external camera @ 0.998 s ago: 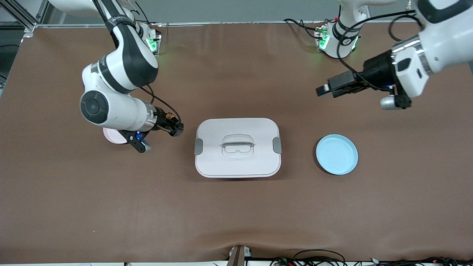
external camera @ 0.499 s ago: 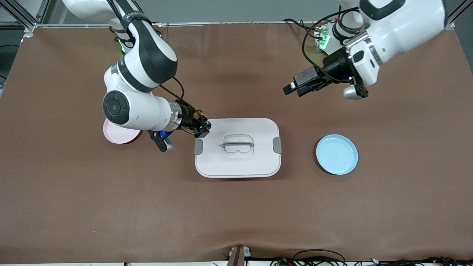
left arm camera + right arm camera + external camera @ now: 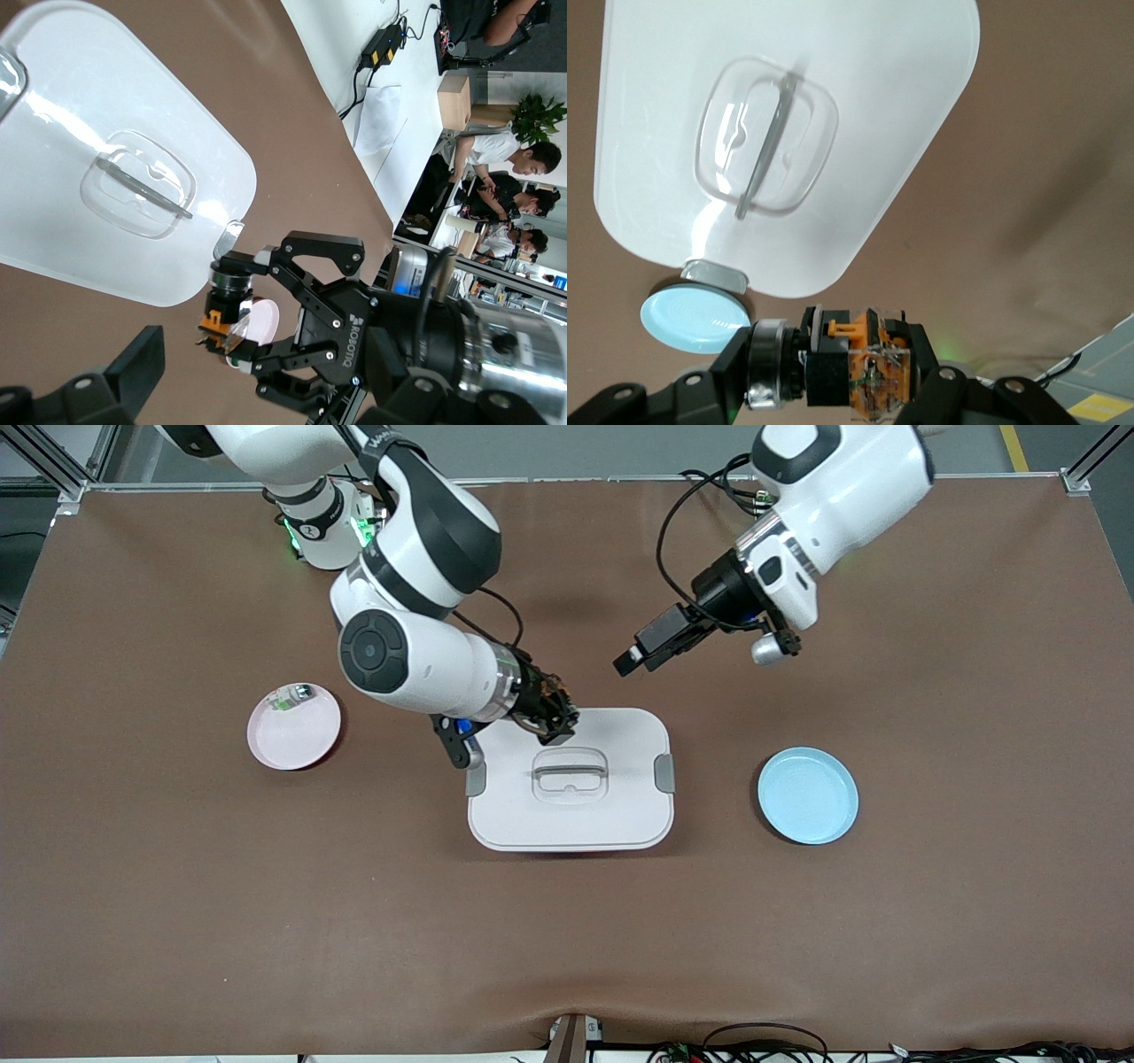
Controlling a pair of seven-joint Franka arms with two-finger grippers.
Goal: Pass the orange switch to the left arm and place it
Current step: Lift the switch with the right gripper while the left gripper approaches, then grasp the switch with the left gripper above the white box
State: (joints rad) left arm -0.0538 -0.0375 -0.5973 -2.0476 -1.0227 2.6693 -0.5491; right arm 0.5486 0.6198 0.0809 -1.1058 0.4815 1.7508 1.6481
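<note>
High front camera overlooks all; both wrist cameras share the box point(image 3: 570, 779).

This is a robotics lab set in an open office. Two white arms point(image 3: 416, 576) stand bolted along one edge of a brown-covered tabletop point(image 3: 177, 886) framed with aluminium rails point(image 3: 53, 460), and cables point(image 3: 762, 1041) trail off its edge. The left wrist view shows the room around it: people point(image 3: 505, 168) sitting at desks, a potted plant point(image 3: 536, 115), a cardboard box point(image 3: 456, 97) and a power brick point(image 3: 381, 44).
</note>
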